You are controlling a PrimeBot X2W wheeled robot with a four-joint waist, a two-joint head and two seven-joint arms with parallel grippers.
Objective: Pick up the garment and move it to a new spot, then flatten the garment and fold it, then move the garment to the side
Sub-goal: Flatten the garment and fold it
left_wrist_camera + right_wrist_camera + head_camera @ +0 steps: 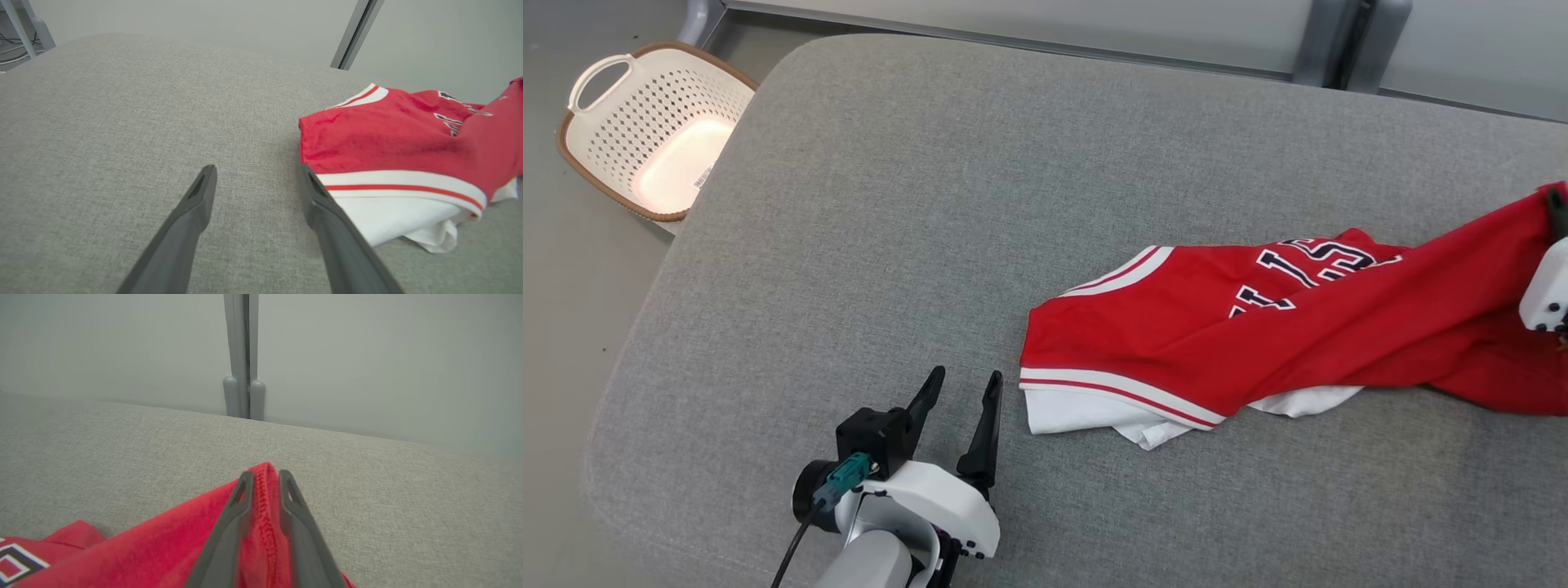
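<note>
The garment [1258,327] is a red jersey with white trim and dark numbers, lying crumpled on the right half of a grey padded surface [890,204]. Its right end is drawn up in a taut ridge to my right gripper [1556,200] at the view's right edge. In the right wrist view the right gripper [265,473] pinches a red stitched hem [266,506] between its narrow jaws. My left gripper [965,376] stands open just left of the garment's white-banded corner [388,143]. In the left wrist view the left gripper [256,169] holds nothing between its fingers.
A white perforated laundry basket [654,131] with a brown rim sits on the floor beyond the surface's far left corner. Grey wall panels and a metal rail [1013,37] run along the far edge. Bare grey padding stretches left of and behind the garment.
</note>
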